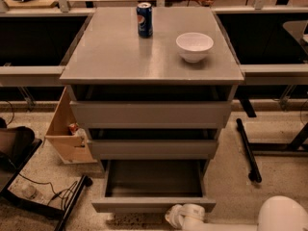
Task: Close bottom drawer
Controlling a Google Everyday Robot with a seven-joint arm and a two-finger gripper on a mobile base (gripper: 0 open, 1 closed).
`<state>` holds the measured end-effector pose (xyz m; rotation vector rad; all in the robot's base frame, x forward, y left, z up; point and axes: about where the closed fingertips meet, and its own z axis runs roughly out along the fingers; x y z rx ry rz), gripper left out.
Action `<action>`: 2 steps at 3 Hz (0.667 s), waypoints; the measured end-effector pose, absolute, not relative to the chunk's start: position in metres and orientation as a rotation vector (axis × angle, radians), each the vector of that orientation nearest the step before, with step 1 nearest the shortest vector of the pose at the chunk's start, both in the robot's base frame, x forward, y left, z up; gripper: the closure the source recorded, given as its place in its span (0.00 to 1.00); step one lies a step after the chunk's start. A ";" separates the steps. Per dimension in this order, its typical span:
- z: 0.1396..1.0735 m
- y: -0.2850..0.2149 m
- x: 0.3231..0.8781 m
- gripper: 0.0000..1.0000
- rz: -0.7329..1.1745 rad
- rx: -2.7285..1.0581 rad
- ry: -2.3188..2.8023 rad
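The grey cabinet stands in the middle of the camera view with three drawers. The bottom drawer is pulled out toward me; its flat grey front is low in the view and its shallow grey tray is empty. The two drawers above it are partly open. My white arm comes in from the bottom right. My gripper is at the bottom edge, just in front of the bottom drawer's front, right of its middle.
A blue soda can and a white bowl stand on the cabinet top. A wooden box leans at the cabinet's left. Black stand legs lie on the floor at right, cables and a dark frame at left.
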<state>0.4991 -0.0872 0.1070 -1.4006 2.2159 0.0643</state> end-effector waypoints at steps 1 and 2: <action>0.106 -0.088 0.501 1.00 0.061 -1.401 2.212; 0.100 -0.091 0.532 1.00 0.023 -1.397 2.162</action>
